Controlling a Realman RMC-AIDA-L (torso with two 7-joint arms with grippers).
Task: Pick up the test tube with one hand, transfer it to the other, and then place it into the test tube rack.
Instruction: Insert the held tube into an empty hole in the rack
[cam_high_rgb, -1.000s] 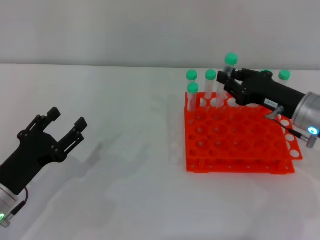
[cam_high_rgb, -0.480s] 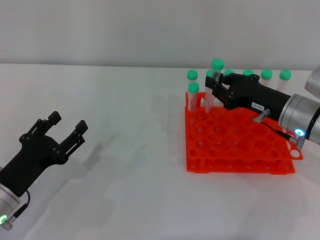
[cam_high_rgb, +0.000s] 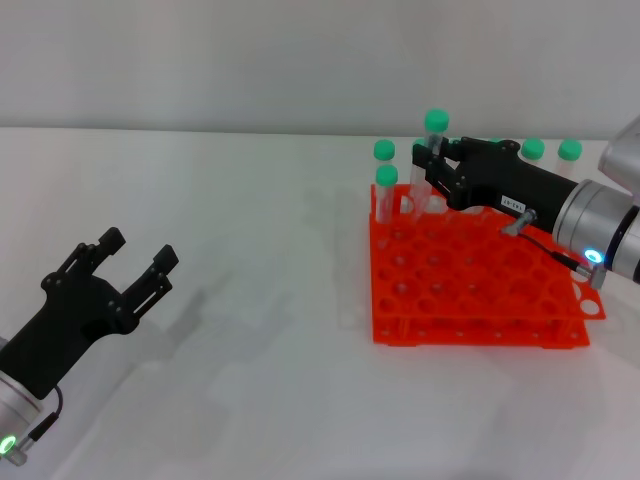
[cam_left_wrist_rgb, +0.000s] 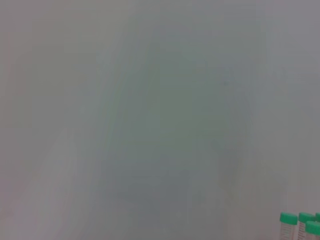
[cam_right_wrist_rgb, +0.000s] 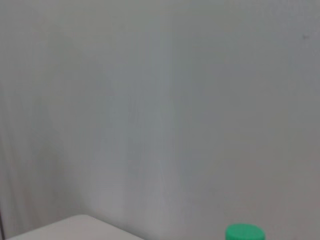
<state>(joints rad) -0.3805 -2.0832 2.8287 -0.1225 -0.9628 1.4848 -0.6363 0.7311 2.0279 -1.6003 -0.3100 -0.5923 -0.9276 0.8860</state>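
White wrist label (cam_high_rgb: 512, 204), print unreadable

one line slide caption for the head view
Right gripper holds a test tube above the orange rack; left gripper open, idle.

1 rack (cam_high_rgb: 470, 300), 8 visible tubes (cam_high_rgb: 385, 190), 2 grippers (cam_high_rgb: 115, 265).
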